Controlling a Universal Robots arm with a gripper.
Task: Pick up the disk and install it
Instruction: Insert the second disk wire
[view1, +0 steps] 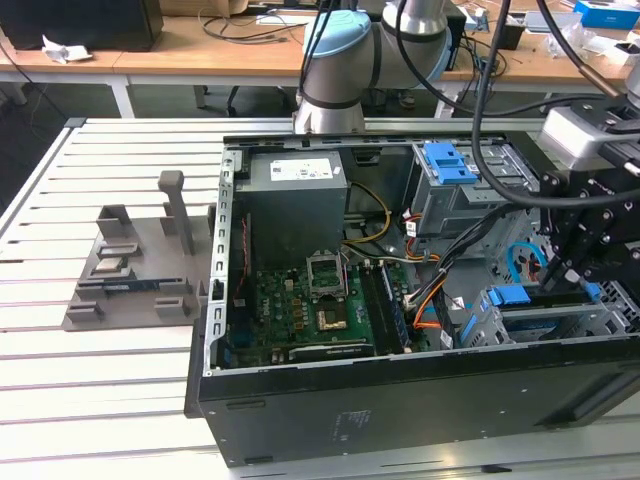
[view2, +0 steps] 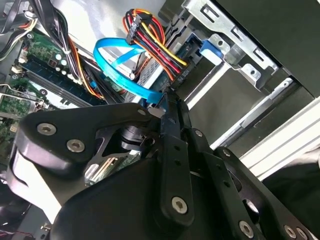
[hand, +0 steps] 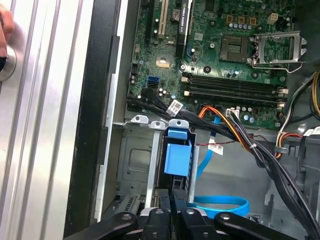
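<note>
My tool (hand: 172, 207) sits low in the first wrist view, fingers pressed together on the edge of the disk (hand: 177, 159), which stands half-seated in the cage (hand: 131, 165) at lower centre. Risks as I see them: blue cable (view2: 125, 75) snagging, or the disk jamming if tilted.

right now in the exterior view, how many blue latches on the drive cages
3: upper-cage latch, two lower-cage latches; the gripper may hide more.
</note>
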